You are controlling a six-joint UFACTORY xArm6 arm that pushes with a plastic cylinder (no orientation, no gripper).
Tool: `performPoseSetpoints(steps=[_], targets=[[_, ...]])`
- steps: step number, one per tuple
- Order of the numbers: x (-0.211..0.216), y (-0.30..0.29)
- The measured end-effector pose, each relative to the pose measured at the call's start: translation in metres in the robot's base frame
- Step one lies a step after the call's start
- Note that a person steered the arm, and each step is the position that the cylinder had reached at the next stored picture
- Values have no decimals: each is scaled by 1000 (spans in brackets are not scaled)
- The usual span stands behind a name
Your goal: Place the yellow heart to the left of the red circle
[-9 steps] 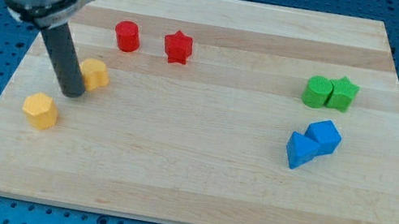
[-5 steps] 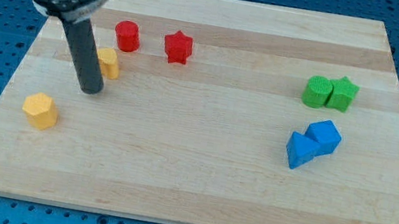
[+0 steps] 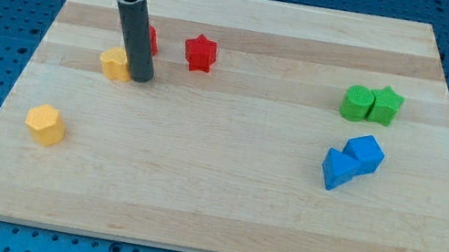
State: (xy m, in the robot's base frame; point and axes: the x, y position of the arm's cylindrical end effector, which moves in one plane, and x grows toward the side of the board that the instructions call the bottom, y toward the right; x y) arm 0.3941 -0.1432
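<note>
The yellow heart (image 3: 112, 62) lies on the wooden board, left of centre in the upper half. My tip (image 3: 141, 80) rests on the board right against the heart's right side. The red circle (image 3: 151, 40) stands just above and to the right of the heart; the rod covers most of it, so only its right edge shows. The heart sits below and left of the red circle.
A red star (image 3: 200, 53) lies right of the red circle. A yellow hexagon (image 3: 45, 124) sits at the lower left. Two green blocks (image 3: 371, 105) and two blue blocks (image 3: 352, 161) lie at the view's right. The board's left edge (image 3: 17, 80) is close to the heart.
My tip has moved right and up, from the heart's left side to its right side. The heart has shifted up and slightly right, closer to the red circle.
</note>
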Motion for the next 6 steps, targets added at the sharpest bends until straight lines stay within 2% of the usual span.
performPoseSetpoints(steps=[2, 4, 6], targets=[[-4, 0], [-3, 27], [18, 55]])
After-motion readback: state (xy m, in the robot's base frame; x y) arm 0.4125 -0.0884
